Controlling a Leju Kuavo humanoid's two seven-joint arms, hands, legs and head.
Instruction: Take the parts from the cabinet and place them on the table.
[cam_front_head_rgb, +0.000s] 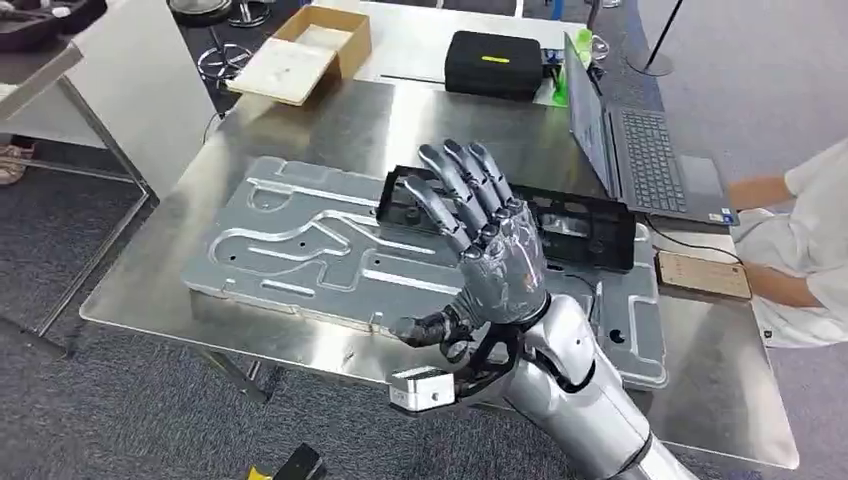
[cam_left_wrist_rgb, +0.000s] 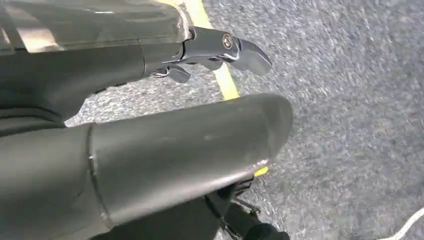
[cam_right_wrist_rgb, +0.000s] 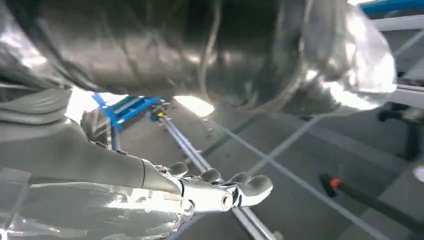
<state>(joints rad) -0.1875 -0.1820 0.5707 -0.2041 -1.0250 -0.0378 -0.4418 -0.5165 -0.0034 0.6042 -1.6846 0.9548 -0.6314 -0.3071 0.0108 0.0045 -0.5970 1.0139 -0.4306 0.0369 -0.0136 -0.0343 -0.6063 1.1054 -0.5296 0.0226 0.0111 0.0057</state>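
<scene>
Grey carpet (cam_front_head_rgb: 120, 420) lies around the steel desk (cam_front_head_rgb: 340, 120). A white table (cam_front_head_rgb: 420, 30) stands behind the desk, and yellow floor tape (cam_left_wrist_rgb: 220, 75) crosses the carpet.

table (cam_front_head_rgb: 330, 120): brushed metal | tray (cam_front_head_rgb: 600, 235): matt black plastic | box (cam_front_head_rgb: 310, 50): cardboard

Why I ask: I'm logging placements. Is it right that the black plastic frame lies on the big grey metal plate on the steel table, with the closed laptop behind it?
Not quite: the laptop is open, as the head view shows. The black frame does lie on the grey metal plate on the steel table.
</scene>
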